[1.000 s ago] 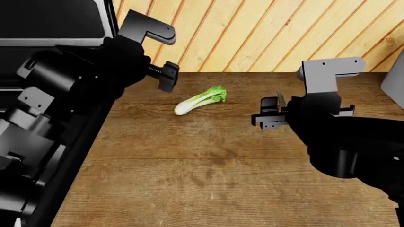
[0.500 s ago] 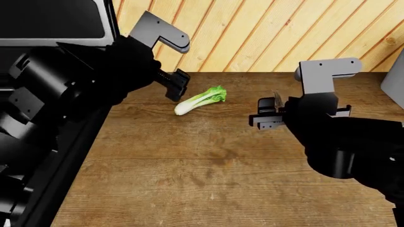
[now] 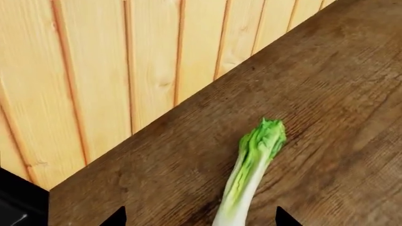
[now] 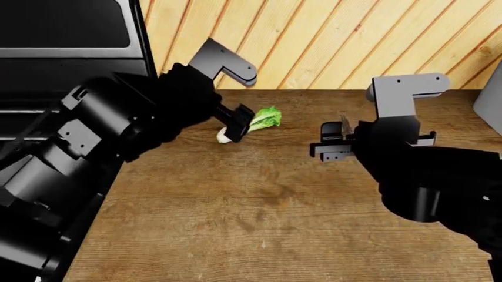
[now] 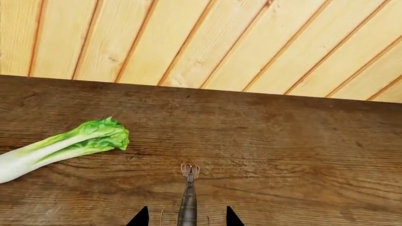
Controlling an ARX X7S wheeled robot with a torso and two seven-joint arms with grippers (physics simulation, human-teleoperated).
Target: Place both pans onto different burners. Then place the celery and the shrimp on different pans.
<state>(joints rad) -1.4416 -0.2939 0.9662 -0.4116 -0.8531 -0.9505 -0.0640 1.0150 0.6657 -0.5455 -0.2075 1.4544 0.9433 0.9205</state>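
The celery (image 4: 265,118) lies on the wooden counter (image 4: 259,223), white stalk toward my left arm, green leaves away. My left gripper (image 4: 235,127) is open and low over the stalk end. In the left wrist view the celery (image 3: 253,172) runs between the two dark fingertips (image 3: 118,217). The shrimp (image 5: 187,200), thin and dark brown, lies between the tips of my right gripper (image 5: 186,219), with a gap on each side. In the head view the right gripper (image 4: 333,144) stands open to the right of the celery. No pans or burners are in view.
A plank wall (image 4: 337,41) backs the counter. A black appliance (image 4: 70,29) stands at the far left, beside the counter's left edge. A grey object (image 4: 491,106) shows at the right edge. My bulky arms hide much of both sides.
My left arm has swung right and down, bringing its open gripper from beside the wall to the celery's stalk end. The right gripper edged slightly left, then held still.
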